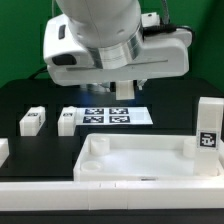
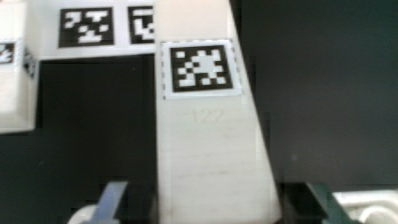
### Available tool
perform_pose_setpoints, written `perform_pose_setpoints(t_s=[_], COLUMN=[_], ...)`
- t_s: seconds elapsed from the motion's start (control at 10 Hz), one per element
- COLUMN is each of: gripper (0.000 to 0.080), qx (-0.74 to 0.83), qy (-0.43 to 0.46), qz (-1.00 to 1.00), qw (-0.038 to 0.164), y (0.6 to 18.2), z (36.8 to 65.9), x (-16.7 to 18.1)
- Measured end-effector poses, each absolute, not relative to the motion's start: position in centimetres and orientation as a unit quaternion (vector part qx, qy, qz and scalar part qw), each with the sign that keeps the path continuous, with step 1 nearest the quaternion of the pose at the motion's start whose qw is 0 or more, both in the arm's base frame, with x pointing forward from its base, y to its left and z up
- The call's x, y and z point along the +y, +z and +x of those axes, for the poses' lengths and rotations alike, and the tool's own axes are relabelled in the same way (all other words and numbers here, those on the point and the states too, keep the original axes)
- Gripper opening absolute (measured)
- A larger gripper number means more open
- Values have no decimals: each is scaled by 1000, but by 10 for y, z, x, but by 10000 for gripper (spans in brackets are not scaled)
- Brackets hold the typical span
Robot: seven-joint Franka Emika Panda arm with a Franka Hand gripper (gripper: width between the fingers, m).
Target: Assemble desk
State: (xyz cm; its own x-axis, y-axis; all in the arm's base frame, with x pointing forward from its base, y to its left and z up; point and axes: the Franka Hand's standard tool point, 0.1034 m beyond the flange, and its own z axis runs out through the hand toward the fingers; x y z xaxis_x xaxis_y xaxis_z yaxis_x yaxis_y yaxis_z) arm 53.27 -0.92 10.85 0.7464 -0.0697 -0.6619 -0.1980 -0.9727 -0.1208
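Note:
The desk slab [image 1: 140, 160] lies rim-up at the front, its round sockets showing. One tagged white leg [image 1: 208, 128] stands upright at the slab's right end. Two more legs [image 1: 32, 121] [image 1: 67, 121] lie on the black table to the exterior view's left. My gripper [image 1: 120, 92] hangs above the table near the marker board. In the wrist view another tagged leg [image 2: 199, 110] runs lengthwise between the jaws, and my gripper [image 2: 217, 205] is shut on its near end. Two fingers show beside it, and their bases are cut off by the frame edge.
The marker board [image 1: 112, 116] lies flat in the middle of the table, and its tags [image 2: 89, 25] show past the held leg. Another white piece [image 2: 15, 80] lies beside it. A small white block [image 1: 3, 150] sits at the exterior view's left edge. A white ledge [image 1: 110, 190] runs along the front.

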Motion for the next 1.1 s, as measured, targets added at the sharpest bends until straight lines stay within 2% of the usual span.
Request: perform_pose_setpoints(t_s=[0.3, 0.4, 0.5, 0.6, 0.7, 0.8, 1.0, 1.1], gripper=[291, 291, 291, 291, 291, 291, 291, 291], qx=[82, 81, 68, 41, 48, 50, 55, 51], qy=[227, 211, 184, 111, 57, 33, -48, -72], qz=[-967, -971, -977, -990, -995, -996, -996, -995], qw=[79, 80, 83, 82, 71, 65, 48, 46], y=[109, 118, 139, 166, 161, 152, 153, 153], z=[544, 547, 564, 597, 600, 587, 597, 596], x=[-11, -10, -12, -23, -24, -22, -28, -31])
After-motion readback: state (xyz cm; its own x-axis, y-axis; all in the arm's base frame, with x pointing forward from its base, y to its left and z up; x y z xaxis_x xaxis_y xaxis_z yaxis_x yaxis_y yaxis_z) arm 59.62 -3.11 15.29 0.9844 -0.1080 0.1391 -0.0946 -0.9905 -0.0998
